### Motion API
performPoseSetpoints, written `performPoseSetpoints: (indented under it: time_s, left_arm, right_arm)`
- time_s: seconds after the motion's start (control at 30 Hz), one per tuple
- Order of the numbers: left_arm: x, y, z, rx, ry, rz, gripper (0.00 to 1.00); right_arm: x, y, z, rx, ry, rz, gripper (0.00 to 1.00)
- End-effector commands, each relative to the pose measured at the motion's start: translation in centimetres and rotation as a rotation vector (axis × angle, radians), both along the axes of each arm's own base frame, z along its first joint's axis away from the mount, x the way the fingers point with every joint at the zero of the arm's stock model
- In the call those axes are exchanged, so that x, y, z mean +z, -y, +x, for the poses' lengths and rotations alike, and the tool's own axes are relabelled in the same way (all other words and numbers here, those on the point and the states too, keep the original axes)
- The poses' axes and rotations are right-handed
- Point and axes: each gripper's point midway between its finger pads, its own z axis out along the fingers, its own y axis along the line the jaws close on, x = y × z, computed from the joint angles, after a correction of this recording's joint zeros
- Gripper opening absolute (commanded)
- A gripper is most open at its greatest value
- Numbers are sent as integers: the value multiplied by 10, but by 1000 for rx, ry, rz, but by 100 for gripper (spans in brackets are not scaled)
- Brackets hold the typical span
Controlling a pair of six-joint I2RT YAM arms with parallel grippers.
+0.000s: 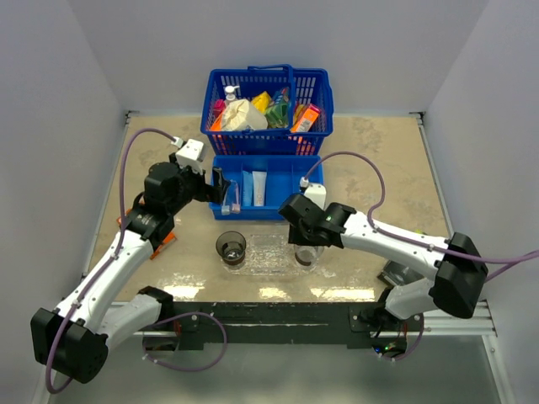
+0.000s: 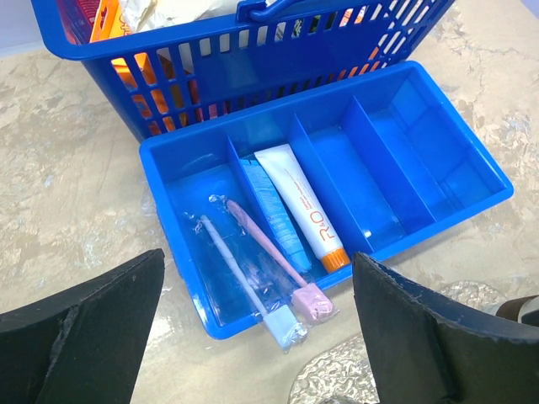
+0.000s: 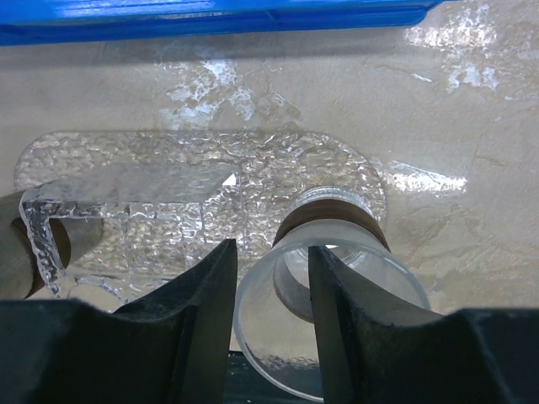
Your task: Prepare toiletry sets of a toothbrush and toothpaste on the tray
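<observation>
Two wrapped toothbrushes, one pink (image 2: 265,248) and one pale lilac (image 2: 236,269), lie in the left compartment of the blue divided bin (image 2: 438,160). Two toothpaste tubes, one white with an orange cap (image 2: 303,202) and one pale blue (image 2: 274,210), lie in the compartment beside them. My left gripper (image 2: 257,257) hangs wide open and empty high above the toothbrush ends. The clear bumpy tray (image 1: 269,252) holds a smoky cup at its left end (image 1: 231,247) (image 1: 308,257) and a clear one at its right. My right gripper (image 3: 271,248) is closing, its fingers straddling the left wall of the right cup (image 3: 337,227).
A blue handled basket (image 1: 268,99) full of packets and a pump bottle stands behind the bin. The bin's right compartments (image 2: 396,143) hold nothing. The tray's far edge also shows in the left wrist view (image 2: 337,379). White walls enclose the table on three sides.
</observation>
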Motion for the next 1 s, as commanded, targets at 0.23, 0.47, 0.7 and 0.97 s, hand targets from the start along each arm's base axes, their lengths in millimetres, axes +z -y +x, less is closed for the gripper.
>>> performPoseSetpoints:
  time_s: [0.23, 0.47, 0.7, 0.97]
  left_arm:
    - [11, 4, 1, -12, 39, -25, 96]
    - [9, 5, 1, -15, 31, -25, 96]
    - [6, 6, 3, -14, 23, -20, 96]
    - [1, 6, 4, -13, 9, -13, 96]
  right_arm:
    - [6, -7, 7, 15, 15, -13, 20]
    - [6, 1, -3, 113, 0, -58, 6]
    - [11, 3, -11, 260, 27, -103, 0]
    - [13, -9, -25, 433, 63, -117, 0]
